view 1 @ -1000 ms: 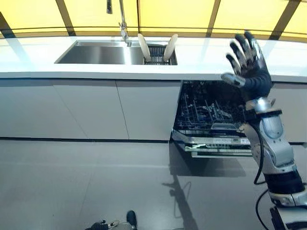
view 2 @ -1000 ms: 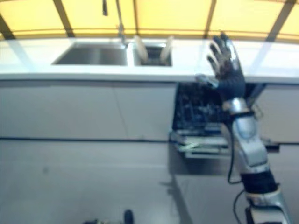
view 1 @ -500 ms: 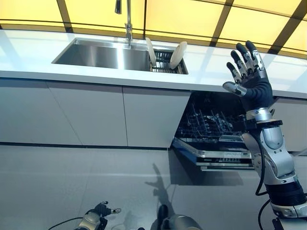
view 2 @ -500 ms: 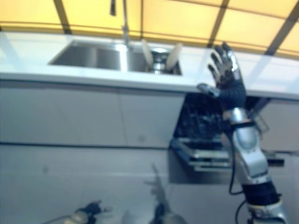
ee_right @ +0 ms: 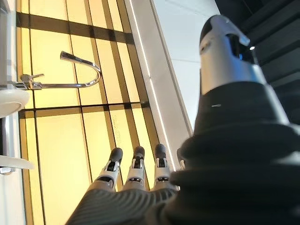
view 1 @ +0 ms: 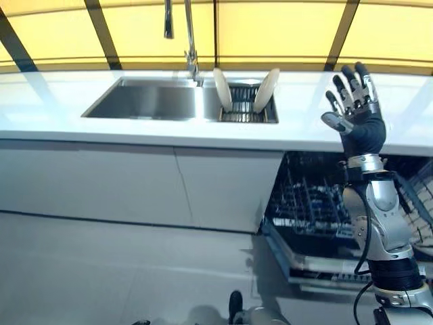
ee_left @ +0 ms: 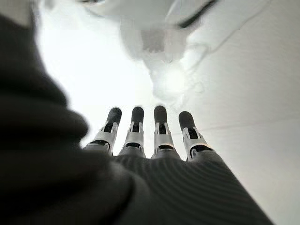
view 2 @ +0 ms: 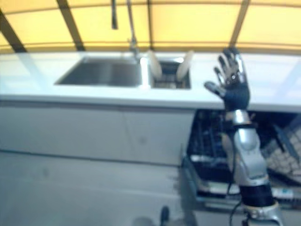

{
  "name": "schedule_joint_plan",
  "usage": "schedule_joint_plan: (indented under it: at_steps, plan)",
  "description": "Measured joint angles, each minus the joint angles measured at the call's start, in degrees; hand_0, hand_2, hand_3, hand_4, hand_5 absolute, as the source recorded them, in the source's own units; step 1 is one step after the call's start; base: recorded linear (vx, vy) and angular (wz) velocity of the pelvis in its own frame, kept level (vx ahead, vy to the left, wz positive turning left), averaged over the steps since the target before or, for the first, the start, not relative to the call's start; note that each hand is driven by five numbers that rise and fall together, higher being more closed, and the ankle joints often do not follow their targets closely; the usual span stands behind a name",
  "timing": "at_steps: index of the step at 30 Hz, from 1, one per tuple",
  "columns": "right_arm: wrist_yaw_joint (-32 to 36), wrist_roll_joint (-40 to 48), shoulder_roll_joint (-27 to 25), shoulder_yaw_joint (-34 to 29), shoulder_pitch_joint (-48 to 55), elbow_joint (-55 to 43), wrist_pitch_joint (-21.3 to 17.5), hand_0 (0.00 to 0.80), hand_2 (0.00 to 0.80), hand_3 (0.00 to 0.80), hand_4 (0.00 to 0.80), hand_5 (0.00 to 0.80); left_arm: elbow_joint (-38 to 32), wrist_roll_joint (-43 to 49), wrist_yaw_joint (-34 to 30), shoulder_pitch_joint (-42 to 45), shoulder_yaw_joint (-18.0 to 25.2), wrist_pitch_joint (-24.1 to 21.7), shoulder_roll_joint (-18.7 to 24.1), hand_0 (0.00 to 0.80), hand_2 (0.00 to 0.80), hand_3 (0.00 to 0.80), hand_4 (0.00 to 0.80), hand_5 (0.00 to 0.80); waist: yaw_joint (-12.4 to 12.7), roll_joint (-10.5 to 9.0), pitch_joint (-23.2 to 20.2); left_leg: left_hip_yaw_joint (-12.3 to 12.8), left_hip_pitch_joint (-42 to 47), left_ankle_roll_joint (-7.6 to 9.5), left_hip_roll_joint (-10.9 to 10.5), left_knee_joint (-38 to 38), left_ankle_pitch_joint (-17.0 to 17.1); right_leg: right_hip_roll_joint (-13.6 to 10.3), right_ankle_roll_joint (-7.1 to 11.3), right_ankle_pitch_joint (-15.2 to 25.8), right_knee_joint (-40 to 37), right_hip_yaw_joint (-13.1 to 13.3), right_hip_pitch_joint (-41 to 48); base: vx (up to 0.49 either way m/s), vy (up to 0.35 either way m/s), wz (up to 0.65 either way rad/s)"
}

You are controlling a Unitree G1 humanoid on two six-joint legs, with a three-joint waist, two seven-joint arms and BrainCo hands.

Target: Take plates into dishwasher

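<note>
Two white plates (view 1: 222, 90) (view 1: 266, 90) stand on edge, leaning apart, in a dish rack (view 1: 243, 112) in the sink's right part. Below the counter to the right, the dishwasher (view 1: 318, 210) is open with its wire racks showing. My right hand (view 1: 355, 112) is raised in front of the counter above the dishwasher, right of the plates and apart from them, open with fingers spread and holding nothing. My left hand (ee_left: 150, 140) shows only in its wrist view, fingers straight over the pale floor, empty.
A steel sink basin (view 1: 152, 101) lies left of the rack, with a tall faucet (view 1: 189, 34) behind it. The white countertop (view 1: 81, 125) runs across the view over grey cabinet fronts (view 1: 101, 179). The dishwasher door (view 1: 325, 271) juts out low.
The camera has shifted, so the counter and dishwasher sit differently in the picture. My right hand stays raised and open. My left hand has left the bottom of the eye views.
</note>
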Motion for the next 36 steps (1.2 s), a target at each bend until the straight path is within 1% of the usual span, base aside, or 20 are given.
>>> schedule_joint_plan:
  at_steps: [1,2,4,7,9,10,11,12,13,15,18,20,22,23,25,26,28,31,33,36]
  plan:
    - [0.2,-0.2,0.0,0.6,0.0,0.0,0.0,0.0,0.0,0.0,0.0,0.0,-1.5,0.0,0.2,0.4,0.1,0.1,0.1,0.0,0.0,0.0,0.0,0.0,0.0,-0.09,0.0,-0.2,-3.0,0.59,0.5,2.6,-0.2,0.4,-3.48,-0.8,0.0,-0.1,1.0,0.34,-0.192,-0.13]
    - [0.3,-0.5,-0.1,1.0,0.0,0.1,0.0,0.0,0.0,0.0,0.0,0.0,-3.0,0.0,0.3,0.4,0.0,0.1,0.3,0.0,0.0,0.0,0.0,0.0,-0.5,-0.35,0.0,-0.3,-5.7,1.71,0.7,2.6,-0.5,0.4,-3.98,-1.2,-0.3,-0.6,1.9,0.305,-0.11,0.03]
    - [0.0,-1.6,-0.2,2.5,-0.3,0.0,0.0,0.0,0.0,0.0,0.0,0.0,-5.4,0.0,0.3,0.1,-0.2,0.0,0.8,0.0,0.0,0.0,0.0,0.0,-0.4,-2.84,0.2,0.3,-7.0,2.56,-1.2,-8.1,-0.9,-0.8,-4.75,-1.4,-1.0,-0.9,3.9,0.327,-0.059,-0.09]
    - [-1.6,-3.1,-0.6,5.8,-4.4,-0.1,1.3,0.0,0.0,0.0,0.0,0.0,-6.4,0.0,0.1,-2.1,-0.2,0.1,1.0,0.0,0.0,0.0,0.0,0.0,-0.4,-6.94,1.9,1.9,-4.6,3.88,-4.5,-31.8,0.0,-2.8,-3.05,-2.5,-1.2,-1.4,4.6,0.326,0.018,-0.42]
    - [-3.1,-3.3,-0.9,6.1,-5.8,-0.1,1.8,0.0,0.0,0.0,0.0,0.0,-6.3,0.0,0.0,-3.4,-1.0,0.1,1.0,0.0,0.0,0.0,0.0,0.0,-1.0,-9.04,3.0,1.0,-0.1,6.74,-8.1,-49.6,2.6,-4.0,-1.64,-3.3,-1.1,-2.1,5.5,0.402,0.083,-0.21]
    - [-3.5,-3.3,-1.0,6.2,-5.8,0.3,1.9,0.0,0.0,0.0,0.0,0.0,-6.3,0.0,0.1,-3.6,-1.8,0.1,0.8,0.0,0.0,0.0,0.0,0.0,-1.7,-9.34,3.2,-0.3,1.4,8.89,-10.2,-56.0,4.4,-4.5,3.06,-6.2,0.2,-2.6,5.9,0.416,0.105,-0.13]
    - [-3.8,-3.3,-1.3,6.4,-5.7,1.0,2.0,0.0,0.0,0.0,0.0,0.0,-6.3,0.0,0.2,-3.6,-2.2,0.0,-0.1,0.0,0.0,0.0,0.0,0.0,-2.5,-6.98,3.8,-3.6,3.8,9.49,-9.8,-62.1,5.2,-4.2,8.35,-9.8,5.2,-2.1,4.7,0.424,0.131,-0.37]
    - [-3.8,-3.3,-4.4,6.6,-6.6,0.9,2.4,0.0,0.0,0.0,0.0,0.0,-6.4,0.0,0.3,-3.5,-1.7,-0.1,-2.2,0.0,0.0,0.0,0.0,0.0,-2.6,-2.41,3.4,-8.5,4.3,9.31,-5.5,-65.2,5.5,-3.0,1.09,-12.8,16.6,1.1,0.4,0.408,0.176,-0.27]
    - [-3.8,-3.3,-5.5,5.6,-6.1,0.3,1.9,0.0,0.0,0.0,0.0,0.0,-5.6,0.0,0.6,-3.0,-1.2,-0.4,-2.8,0.0,0.0,0.0,0.0,0.0,-3.3,-2.05,3.4,-9.3,3.4,5.3,-4.0,-64.9,9.2,-4.6,-1.93,-15.7,16.5,0.4,0.8,0.526,0.279,-0.05]
    - [-4.4,-3.2,-4.9,6.2,-4.4,0.4,2.4,0.0,0.0,0.0,0.0,0.0,-3.4,0.0,0.7,-2.4,-1.1,-0.9,-1.8,0.0,0.0,0.0,0.0,0.0,-4.1,-5.1,2.2,-9.1,3.3,5.37,-5.3,-64.2,9.7,-7.7,-0.95,-14.9,13.0,-1.9,2.3,0.508,0.374,-0.06]
    - [-4.2,-3.2,-5.9,5.5,-5.7,0.6,2.3,0.0,0.0,0.0,0.0,0.0,-0.9,0.0,0.5,-2.3,-0.1,-0.9,-0.9,0.0,0.0,0.0,0.0,0.0,-3.4,-5.83,2.1,-5.6,5.2,6.19,-4.5,-63.6,10.1,-7.6,0.33,-12.4,6.9,-2.3,6.7,0.537,0.52,-0.12]
    - [-3.9,-3.2,-6.8,5.5,-5.6,0.6,2.3,0.0,0.0,0.0,0.0,0.0,-1.3,-0.1,0.5,-2.5,-0.3,-1.0,-1.0,0.0,0.0,0.0,0.0,0.0,-3.1,-5.84,1.8,-3.7,5.7,6.57,-5.4,-61.4,10.1,-7.5,0.81,-12.2,6.2,-2.7,7.6,0.493,0.518,0.15]
    - [-3.1,-2.8,-7.2,4.5,-4.4,0.5,2.2,0.0,0.0,0.0,0.0,0.0,-1.3,-0.7,0.2,-3.5,-0.8,-0.8,-0.9,0.0,0.0,0.0,0.0,0.0,-3.0,-6.01,1.8,-2.6,5.1,8.06,-7.3,-58.3,9.8,-7.8,2.03,-12.8,6.6,-3.2,7.7,0.442,0.492,0.17]
    - [-3.1,-2.3,-7.3,3.6,-3.1,0.5,2.1,0.0,0.0,0.0,0.0,0.0,-1.4,-0.8,0.1,-4.1,-2.2,-0.7,-1.1,0.0,0.0,0.0,0.0,0.0,-3.0,-5.92,1.6,-1.7,6.1,10.08,-9.3,-59.4,10.6,-8.4,3.53,-13.8,8.7,-3.4,7.1,0.381,0.431,0.18]
    - [-3.2,-1.9,-7.0,2.6,-1.0,0.6,1.8,0.0,0.0,0.0,0.0,0.0,-1.4,-1.9,0.2,-4.8,-3.7,-0.6,-1.2,0.0,0.0,0.0,0.0,0.0,-2.9,-6.13,1.5,-1.7,6.9,11.84,-10.2,-60.6,11.6,-9.7,5.42,-15.1,14.5,-2.9,4.8,0.251,0.286,0.04]
    - [-3.1,-1.8,-6.9,2.5,0.6,0.5,1.6,0.0,0.0,0.0,0.0,0.0,-1.8,-1.9,0.1,-4.7,-4.6,-0.6,-1.0,0.0,0.0,0.0,0.0,0.0,-3.2,-6.19,1.4,-1.8,7.4,12.06,-10.6,-60.8,11.3,-11.1,5.62,-15.5,20.5,-2.4,2.5,0.343,0.391,0.04]
    - [-3.2,-1.9,-6.6,2.1,2.5,-0.2,1.4,0.0,0.0,0.0,0.0,0.0,-2.0,-1.9,0.4,-4.6,-6.4,-0.5,0.1,0.0,0.0,0.0,0.0,0.0,-3.2,-6.88,0.8,-1.6,8.9,14.84,-12.4,-61.0,9.8,-15.8,5.67,-16.1,30.4,-2.2,-1.9,0.431,0.465,0.07]
    - [-3.3,-2.0,-5.4,1.8,2.5,-0.6,0.6,0.0,0.0,0.0,0.0,0.0,-2.0,-1.8,0.8,-4.8,-6.7,0.0,1.0,0.0,0.0,0.0,0.0,0.0,-3.0,-6.67,0.5,-1.3,8.9,15.95,-13.2,-61.2,9.0,-20.2,6.79,-15.4,33.2,-2.2,-3.7,0.281,0.241,-0.01]
    - [-3.3,-2.2,-4.5,1.7,2.6,-0.5,0.6,0.0,0.0,0.0,0.0,0.0,-2.1,-1.7,0.9,-4.9,-7.7,0.7,2.3,0.0,0.0,0.0,0.0,0.0,-1.8,-6.29,0.3,-1.0,9.3,16.69,-13.3,-61.6,8.9,-22.3,9.91,-13.5,33.8,-1.9,-3.6,0.208,0.22,-0.09]
    - [-3.5,-2.7,-4.5,1.7,2.4,-0.5,0.6,0.0,0.0,0.0,0.0,0.0,-3.3,-1.6,0.9,-4.6,-7.9,2.8,2.9,0.0,0.0,0.0,0.0,0.0,-0.2,-5.31,0.7,0.2,10.8,17.33,-13.2,-63.4,9.2,-22.4,11.89,-12.4,32.5,-2.0,-3.6,0.069,0.084,-0.22]
